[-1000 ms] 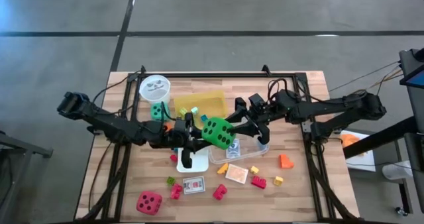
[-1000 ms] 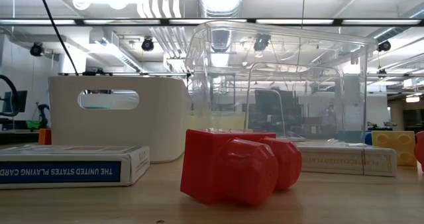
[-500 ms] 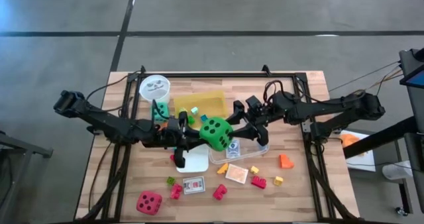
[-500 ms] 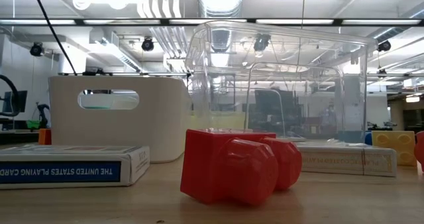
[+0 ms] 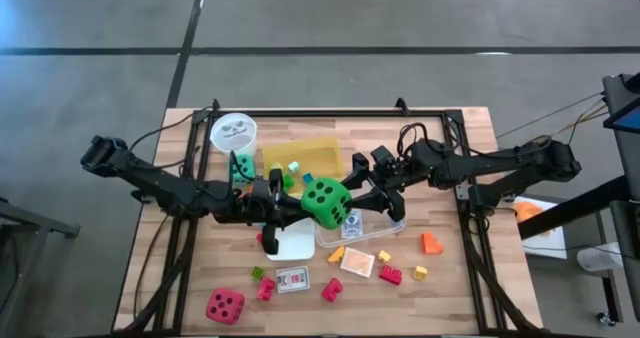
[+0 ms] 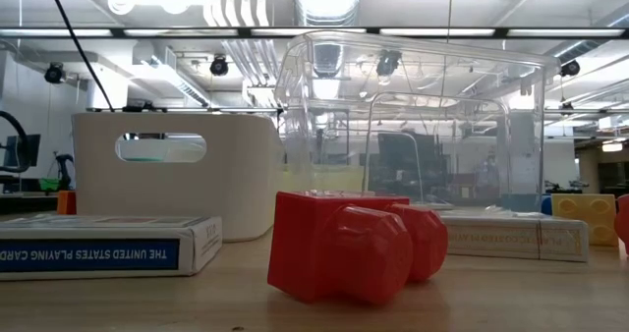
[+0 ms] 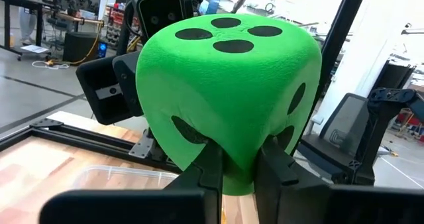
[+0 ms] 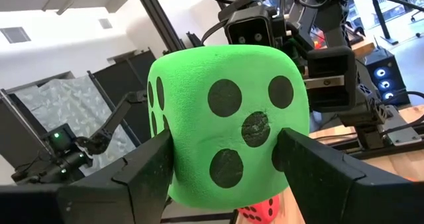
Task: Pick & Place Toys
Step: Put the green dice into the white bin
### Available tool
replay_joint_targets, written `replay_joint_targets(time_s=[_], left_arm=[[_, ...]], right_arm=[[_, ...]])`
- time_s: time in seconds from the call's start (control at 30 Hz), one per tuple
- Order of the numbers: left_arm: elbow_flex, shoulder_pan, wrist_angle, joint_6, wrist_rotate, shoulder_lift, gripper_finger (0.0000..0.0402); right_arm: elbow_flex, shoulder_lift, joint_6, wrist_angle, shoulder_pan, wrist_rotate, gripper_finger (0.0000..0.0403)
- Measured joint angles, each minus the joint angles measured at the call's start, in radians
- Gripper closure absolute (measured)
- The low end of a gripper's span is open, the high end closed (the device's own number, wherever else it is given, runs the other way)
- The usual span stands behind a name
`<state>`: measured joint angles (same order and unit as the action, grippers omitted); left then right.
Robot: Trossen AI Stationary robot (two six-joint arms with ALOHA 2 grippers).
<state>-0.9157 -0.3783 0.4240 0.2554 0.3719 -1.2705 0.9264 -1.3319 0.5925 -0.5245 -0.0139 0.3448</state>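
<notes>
Both hands meet on the big soft green foam die with black dots (image 5: 325,200), held in the air over the worktop's middle. Left hand (image 7: 236,159) pinches a fold of its underside; right hand (image 8: 225,161) straddles it, fingers against opposite faces. For a clean handover, I judge one hand should let go only once the other grips firmly. Below lies a wooden worktop (image 5: 450,283) strewn with blocks, with a clear plastic box (image 5: 375,228) under the right hand, in a grey-floored workshop.

Two dark jointed arms trailing black cables, each tool black-fingered.
</notes>
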Motion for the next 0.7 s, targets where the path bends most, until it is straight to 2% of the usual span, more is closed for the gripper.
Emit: replay_joint_targets(time_s=[0.7], left_arm=[[0.0, -0.034, -0.068, -0.019, 0.008, 0.059, 0.0399]], right_arm=[[0.0, 0.026, -0.018, 0.066, 0.0, -0.038, 0.0145]])
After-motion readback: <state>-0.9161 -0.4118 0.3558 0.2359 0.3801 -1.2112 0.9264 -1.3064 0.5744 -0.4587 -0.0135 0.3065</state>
